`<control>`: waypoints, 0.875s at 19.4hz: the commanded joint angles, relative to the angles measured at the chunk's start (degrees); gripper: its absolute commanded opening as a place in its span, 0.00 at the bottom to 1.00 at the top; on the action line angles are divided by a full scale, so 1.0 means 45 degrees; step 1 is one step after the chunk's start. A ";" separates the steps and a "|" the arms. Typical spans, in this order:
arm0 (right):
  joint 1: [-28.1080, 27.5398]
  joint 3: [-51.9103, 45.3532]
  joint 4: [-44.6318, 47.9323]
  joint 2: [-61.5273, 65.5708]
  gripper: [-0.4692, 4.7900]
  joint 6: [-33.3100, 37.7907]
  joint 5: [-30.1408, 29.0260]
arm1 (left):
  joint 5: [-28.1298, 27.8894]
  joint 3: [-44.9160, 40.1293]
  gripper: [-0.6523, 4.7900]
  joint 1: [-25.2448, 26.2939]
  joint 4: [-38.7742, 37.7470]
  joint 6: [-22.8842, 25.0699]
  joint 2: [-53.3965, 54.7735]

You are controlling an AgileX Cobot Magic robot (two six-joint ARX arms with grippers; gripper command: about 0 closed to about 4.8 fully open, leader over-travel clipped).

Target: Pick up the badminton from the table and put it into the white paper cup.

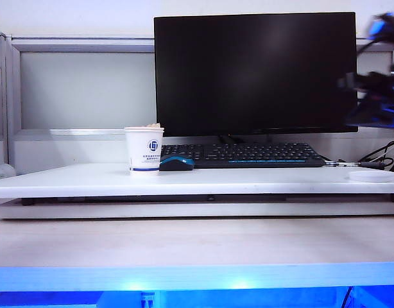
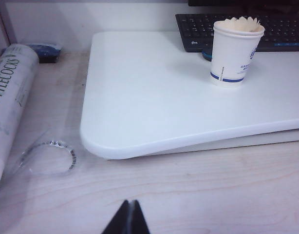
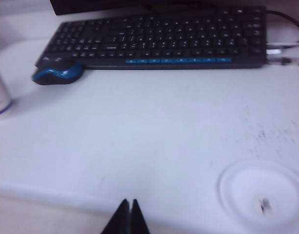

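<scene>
One badminton (image 2: 243,23) sits inside white paper cup (image 1: 144,150) on table (image 1: 261,181) | left end effector (image 2: 128,219) pressed together, low beside table | right end effector (image 3: 126,218) pressed together, empty, above table

Office desk setup: large black monitor (image 1: 255,74) switched off, black keyboard (image 1: 261,154) in front of it, blue-black mouse (image 1: 176,163) beside a logo-printed white paper cup (image 1: 144,151). All sit on a white table (image 1: 248,181) board laid over a pale wood-grain desk (image 2: 213,190). Grey partition panel (image 1: 81,90) behind, cables (image 1: 383,154) at the right, like a cubicle workstation.
</scene>
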 commanded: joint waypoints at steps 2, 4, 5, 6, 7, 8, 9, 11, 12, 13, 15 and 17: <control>-0.0165 -0.0797 -0.1044 -0.2890 0.08 0.0039 0.0068 | 0.0049 -0.0005 0.12 0.0015 -0.0005 0.0058 0.0010; -0.0486 -0.0811 -0.3133 -0.3944 0.08 -0.0554 0.0049 | 0.0049 -0.0005 0.12 0.0010 -0.0010 0.0058 0.0010; -0.0583 -0.0884 -0.3949 -0.4333 0.08 -0.0631 0.0010 | 0.0044 -0.0005 0.12 0.0010 -0.0005 0.0058 0.0010; -0.0651 -0.0971 -0.4255 -0.4498 0.08 -0.0627 -0.0058 | 0.0049 0.0000 0.12 0.0010 -0.0005 0.0058 0.0010; -0.0661 -0.1175 -0.4498 -0.4779 0.08 -0.0607 -0.0136 | 0.0049 -0.0005 0.12 0.0010 -0.0005 0.0058 0.0010; -0.0646 -0.1350 -0.4571 -0.5085 0.08 -0.0500 -0.0316 | 0.0044 0.0000 0.12 0.0010 -0.0005 0.0058 0.0010; -0.0631 -0.1574 -0.4575 -0.5605 0.08 -0.0364 -0.0636 | 0.0044 -0.0005 0.12 0.0010 -0.0005 0.0058 0.0010; -0.0646 -0.1865 -0.5202 -0.6839 0.08 -0.0316 -0.0491 | 0.0044 -0.0005 0.12 0.0010 -0.0010 0.0058 0.0010; -0.0646 -0.1919 -0.5833 -0.7388 0.08 -0.0325 -0.0272 | 0.0044 -0.0005 0.12 0.0010 -0.0010 0.0058 0.0010; -0.0646 -0.2035 -0.6407 -0.7975 0.08 -0.0398 -0.0058 | 0.0044 -0.0005 0.12 0.0015 -0.0005 0.0058 0.0010; -0.0646 -0.2905 -0.7218 -0.9661 0.08 -0.0481 0.0029 | 0.0044 -0.0005 0.12 0.0010 -0.0010 0.0058 0.0010; -0.0646 -0.3589 -0.8009 -1.1186 0.08 -0.0476 0.0257 | 0.0005 -0.0005 0.12 0.0015 -0.0010 0.0063 0.0010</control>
